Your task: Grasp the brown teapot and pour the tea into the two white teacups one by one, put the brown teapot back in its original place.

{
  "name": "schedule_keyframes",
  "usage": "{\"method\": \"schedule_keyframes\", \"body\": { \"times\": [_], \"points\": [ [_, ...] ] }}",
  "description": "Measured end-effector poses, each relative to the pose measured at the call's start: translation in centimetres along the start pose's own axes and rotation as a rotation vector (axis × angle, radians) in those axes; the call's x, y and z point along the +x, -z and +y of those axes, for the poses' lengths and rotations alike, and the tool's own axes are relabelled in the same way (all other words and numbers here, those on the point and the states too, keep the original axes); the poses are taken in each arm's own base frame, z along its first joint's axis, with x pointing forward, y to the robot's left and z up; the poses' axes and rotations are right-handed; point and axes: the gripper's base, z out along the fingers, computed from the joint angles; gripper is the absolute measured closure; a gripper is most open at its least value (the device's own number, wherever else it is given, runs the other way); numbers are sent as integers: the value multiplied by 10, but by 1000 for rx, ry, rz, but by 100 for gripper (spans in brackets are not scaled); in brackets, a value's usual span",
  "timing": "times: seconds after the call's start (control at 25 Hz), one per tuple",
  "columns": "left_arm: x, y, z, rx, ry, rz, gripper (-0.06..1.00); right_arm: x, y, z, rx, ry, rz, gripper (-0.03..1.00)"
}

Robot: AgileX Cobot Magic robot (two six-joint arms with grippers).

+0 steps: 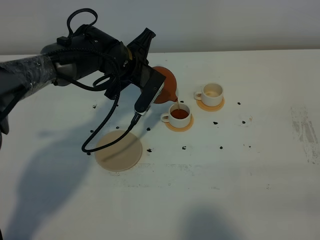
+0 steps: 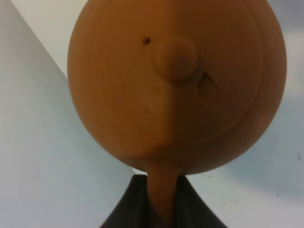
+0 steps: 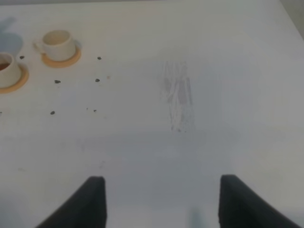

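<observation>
While the round reddish-brown clay teapot (image 1: pixel 168 82) hangs tilted in the air with its spout down, a thin stream of tea (image 1: pixel 178 105) runs into the small white ceramic cup (image 1: pixel 180 114) directly below the spout. The first pour is under way, and that cup already shows reddish tea. The left gripper (image 2: pixel 161 213) has its dark jaws clamped on the teapot's loop handle (image 2: pixel 161 185).

Just past the filling cup, on the side away from the teapot, the second white ceramic cup (image 1: pixel 212 92) looks pale inside. It is probably empty, though it is too small in view to be sure. By my reading, what remains is to finish this cup, fill the other, and return the teapot to the large flat pale-beige disc (image 1: pixel 118 150). That disc lies bare, apart from the teapot toward the near left in the high view. The right gripper (image 3: pixel 161 204) hangs well away from the teapot, off to the right of the cups, with its jaws apart and holding nothing.

Counted:
- one teapot
- two white cups
- two small orange-tan coasters (image 1: pixel 179 127), one under each cup
- one beige disc
- two grippers
- a scatter of dark specks (image 1: pixel 221 148) on the white table (image 1: pixel 225 190)
</observation>
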Motion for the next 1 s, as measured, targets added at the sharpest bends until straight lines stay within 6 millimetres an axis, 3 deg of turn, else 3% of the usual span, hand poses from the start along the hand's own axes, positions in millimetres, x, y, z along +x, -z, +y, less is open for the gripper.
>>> {"method": "schedule_keyframes", "body": {
  "times": [1.0],
  "points": [
    [0, 0, 1, -11, -27, 2, 87, 0, 0, 0, 0, 0, 0, 47]
  ]
}}
